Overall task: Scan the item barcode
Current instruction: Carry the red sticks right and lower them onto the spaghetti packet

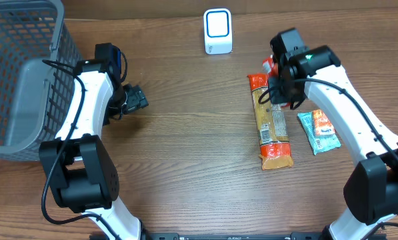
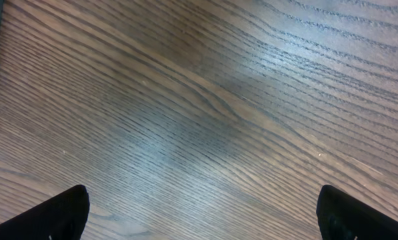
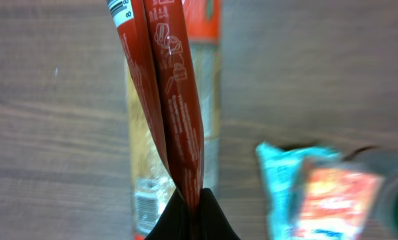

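1. Red packet: pinched by one end in the right pincer and held up, apparently clear of the wood. Hangs right of the desk's centre, above the long pasta bag lying flat there.
2. Clamped tight, that right pincer, with the fingers meeting on the thin foil.
3. Spread wide and holding nothing, the left pincer, over bare wood near the basket at the desk's left edge.
4. Long axis: straight out from the fingertips toward the desk's far edge, with the barcode printed at that outer end.
5. Standing at the far edge, mid-desk: the scanner, leftward and beyond the packet's tip, nearer the right arm than the left.
6. Probably next: release the packet back onto the desk by the pasta bag.
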Controlling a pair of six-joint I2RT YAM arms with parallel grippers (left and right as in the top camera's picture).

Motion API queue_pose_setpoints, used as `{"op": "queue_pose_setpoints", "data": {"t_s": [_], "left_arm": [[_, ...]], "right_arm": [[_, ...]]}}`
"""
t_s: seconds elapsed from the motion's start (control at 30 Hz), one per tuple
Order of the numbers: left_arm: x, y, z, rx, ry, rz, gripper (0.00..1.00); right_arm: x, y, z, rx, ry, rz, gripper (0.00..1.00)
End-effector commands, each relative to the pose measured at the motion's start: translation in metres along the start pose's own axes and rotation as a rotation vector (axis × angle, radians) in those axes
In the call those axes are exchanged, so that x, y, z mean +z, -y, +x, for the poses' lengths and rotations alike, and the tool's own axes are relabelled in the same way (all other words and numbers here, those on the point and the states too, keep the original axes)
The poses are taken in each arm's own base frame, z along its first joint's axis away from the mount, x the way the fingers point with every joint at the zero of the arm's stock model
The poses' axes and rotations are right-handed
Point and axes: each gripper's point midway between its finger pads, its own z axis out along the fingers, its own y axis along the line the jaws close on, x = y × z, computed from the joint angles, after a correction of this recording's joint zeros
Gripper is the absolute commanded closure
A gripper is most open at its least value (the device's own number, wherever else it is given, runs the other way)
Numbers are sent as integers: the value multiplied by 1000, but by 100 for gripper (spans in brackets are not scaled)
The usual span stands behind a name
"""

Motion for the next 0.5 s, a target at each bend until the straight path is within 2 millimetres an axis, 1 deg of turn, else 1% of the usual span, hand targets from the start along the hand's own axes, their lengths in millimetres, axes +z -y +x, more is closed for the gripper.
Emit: {"op": "queue_pose_setpoints", "data": {"t_s": [0.0, 0.23, 0.37, 0.47], "left_arm": [[-7, 2, -1, 31, 20, 4, 0], [-7, 2, -1, 31, 20, 4, 0], [-7, 2, -1, 31, 20, 4, 0], [-7, 2, -1, 31, 20, 4, 0]], "right_arm": [[20, -14, 20, 45, -72, -89, 96], [48, -13, 42, 84, -116, -83, 97], [58, -13, 47, 102, -118, -82, 97], [60, -13, 50, 121, -125, -80, 96]]}}
